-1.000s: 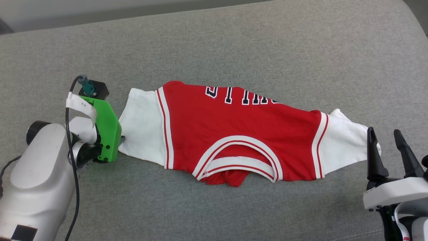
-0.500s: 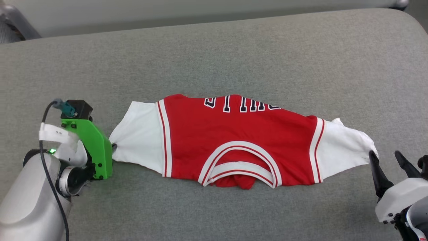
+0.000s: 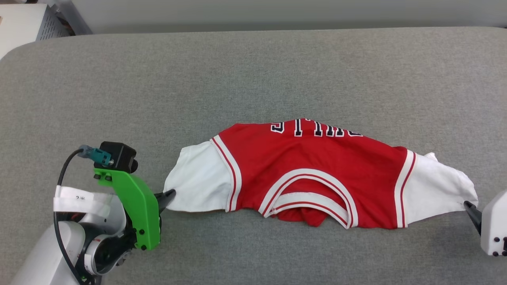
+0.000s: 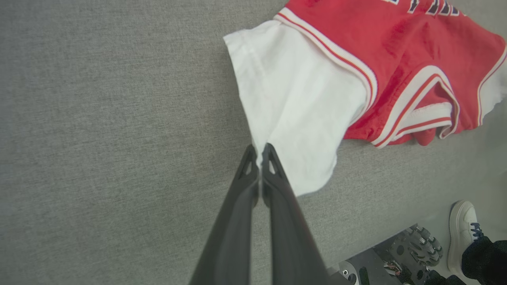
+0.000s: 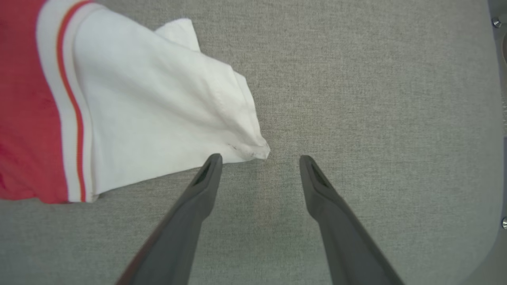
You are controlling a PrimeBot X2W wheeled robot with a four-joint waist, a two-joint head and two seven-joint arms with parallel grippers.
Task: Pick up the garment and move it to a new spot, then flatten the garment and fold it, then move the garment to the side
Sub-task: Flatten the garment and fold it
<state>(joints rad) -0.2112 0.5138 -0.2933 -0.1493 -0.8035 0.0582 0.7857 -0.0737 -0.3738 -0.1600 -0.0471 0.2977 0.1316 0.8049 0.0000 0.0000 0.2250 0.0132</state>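
Observation:
The garment (image 3: pixel 317 174), a red jersey with white sleeves and striped trim, lies spread sideways on the grey cushion, its collar toward me and the black lettering along its far edge. My left gripper (image 3: pixel 170 194) is shut on the cuff edge of the garment's left white sleeve (image 4: pixel 293 103); in the left wrist view the gripper's tips (image 4: pixel 259 152) pinch that white cloth. My right gripper (image 5: pixel 257 160) is open just short of the right sleeve's (image 5: pixel 158 111) corner, with bare cushion between its fingers; one dark fingertip (image 3: pixel 469 206) pokes out beside that sleeve.
The grey cushion (image 3: pixel 253 71) stretches wide around the garment. A pale cabinet (image 3: pixel 23 23) stands past its far left corner. Below the cushion's near edge, the left wrist view catches a person's white shoe (image 4: pixel 461 233) and a wheeled base (image 4: pixel 412 249).
My left gripper closed on the left sleeve's cuff and lifted it a little. The right gripper stayed open and sank toward the picture's lower right edge. The camera tilted, so the whole scene shifted.

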